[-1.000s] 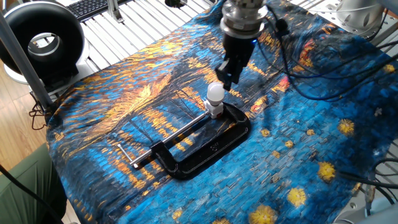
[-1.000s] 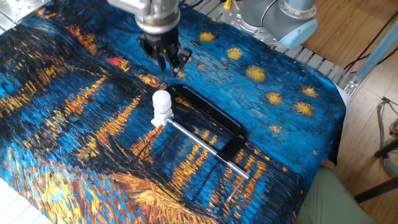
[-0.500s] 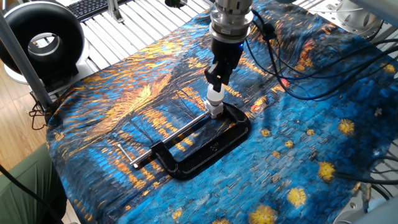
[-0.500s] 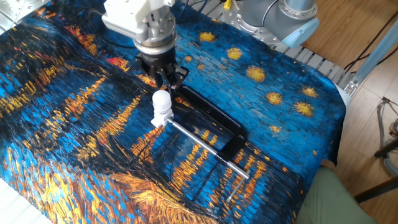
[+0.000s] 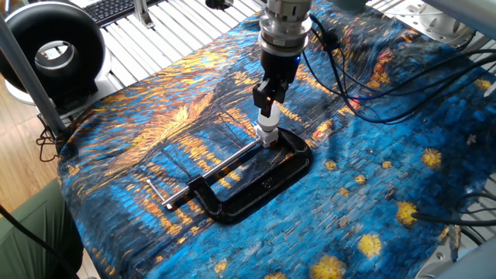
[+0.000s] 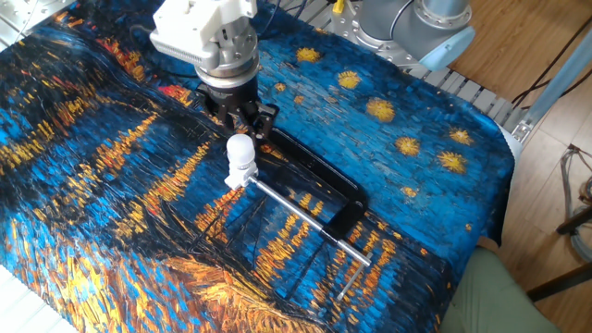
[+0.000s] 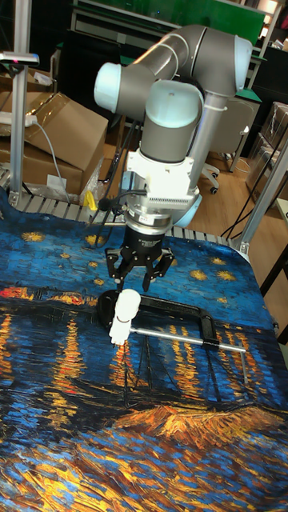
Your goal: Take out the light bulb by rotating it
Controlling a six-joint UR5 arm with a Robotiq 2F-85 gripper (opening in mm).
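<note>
The light bulb [image 6: 240, 148] stands upright in a short white socket [image 6: 239, 174], held in the jaw of a black C-clamp [image 6: 319, 180] on the painted cloth. My gripper [image 6: 243, 123] hangs just above and slightly behind the globe, open, its fingers spread and apart from the glass. In one fixed view the gripper [image 5: 266, 94] covers only the top of the globe, so the rest of it shows above the clamp [image 5: 263, 182]. The tall fixed view has the bulb [image 7: 127, 302] just below and left of the gripper [image 7: 142, 277].
The clamp's screw rod [image 5: 221, 163] runs toward the cloth's left front, ending in a thin handle bar [image 5: 159, 195]. Black cables [image 5: 364, 93] trail across the cloth behind the arm. A black ring-shaped device [image 5: 50, 50] stands off the table's far left.
The gripper has moved from behind the bulb to a spot over it and come lower. The bulb, socket and clamp have not moved.
</note>
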